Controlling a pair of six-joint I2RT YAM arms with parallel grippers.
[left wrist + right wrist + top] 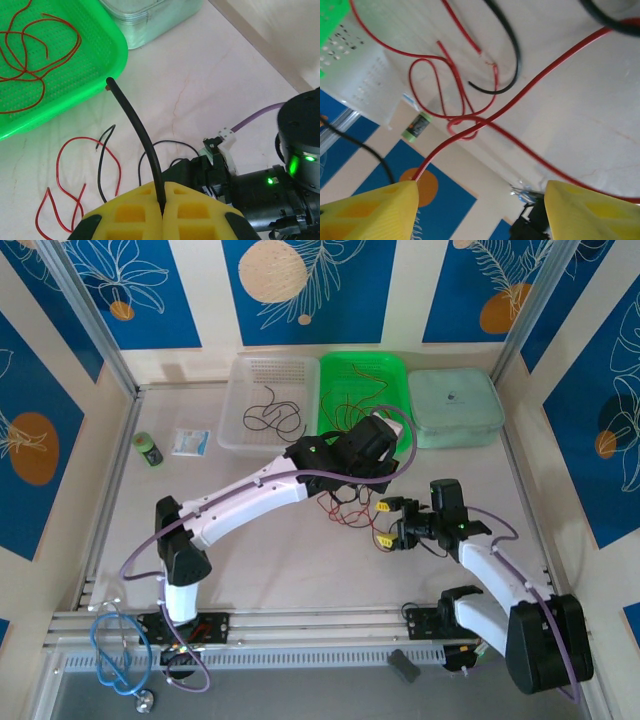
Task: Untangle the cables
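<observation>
Red and black cables [345, 502] lie loose on the worktop [280, 570] between the two arms, near two trays: one green tray [400, 365] holding red strands, one clear tray [232, 410] holding black. Left wrist view adds the grip: left hand [162, 210] clamped on one black cable [134, 117]. Right wrist view: right hand [480, 202] spread wide, gripping nothing, one red cable [520, 95] running past a finger [370, 210].

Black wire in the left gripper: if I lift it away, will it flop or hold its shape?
Probably springy over this short length: the black wire arcs up unsupported from the shut left gripper. It looks thin, so likely light. Its smooth jacket, pinched only at one spot, might slip if it snags.
</observation>
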